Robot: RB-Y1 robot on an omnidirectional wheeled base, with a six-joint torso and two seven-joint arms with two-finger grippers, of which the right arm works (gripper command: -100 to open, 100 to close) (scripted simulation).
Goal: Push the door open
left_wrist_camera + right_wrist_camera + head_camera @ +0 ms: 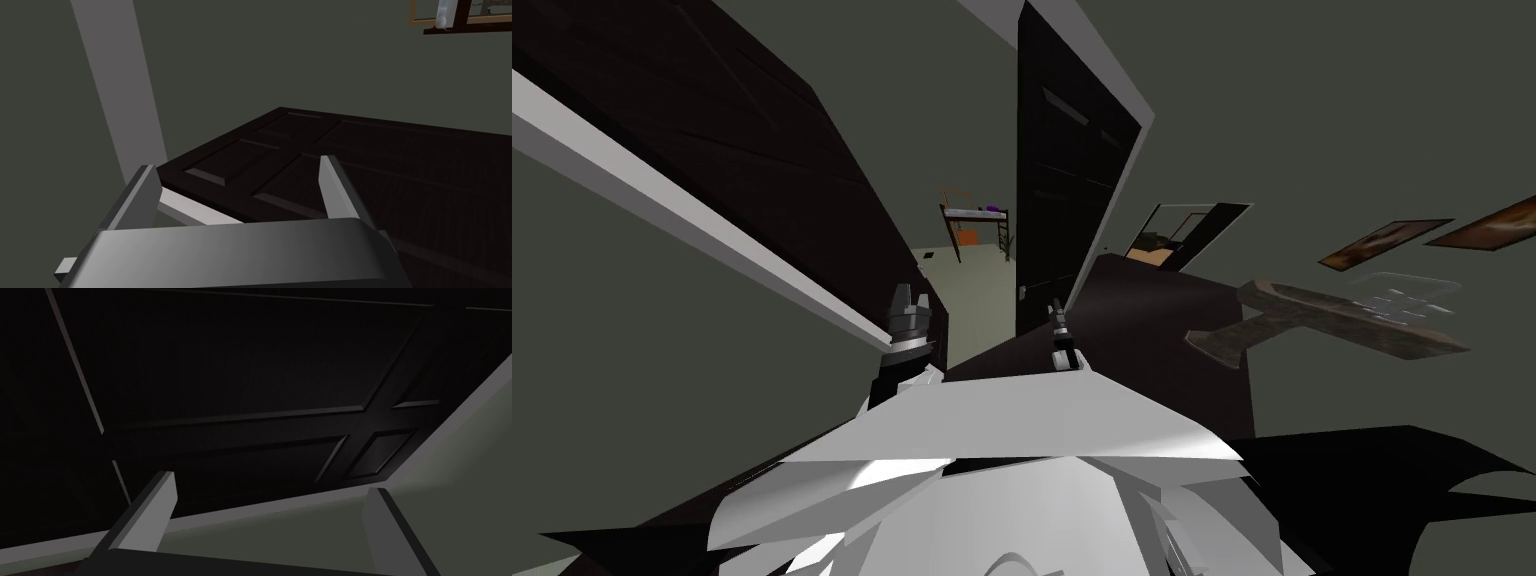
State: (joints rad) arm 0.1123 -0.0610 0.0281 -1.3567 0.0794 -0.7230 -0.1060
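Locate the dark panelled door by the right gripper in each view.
Head view: dark panelled door stands right of centre, ahead of the right gripper.
Left wrist view: a dark panelled door beyond the left gripper; same one, unclear.
Right wrist view: door beyond the gripper.
Shared landmark: pale grey frame strip edging it.
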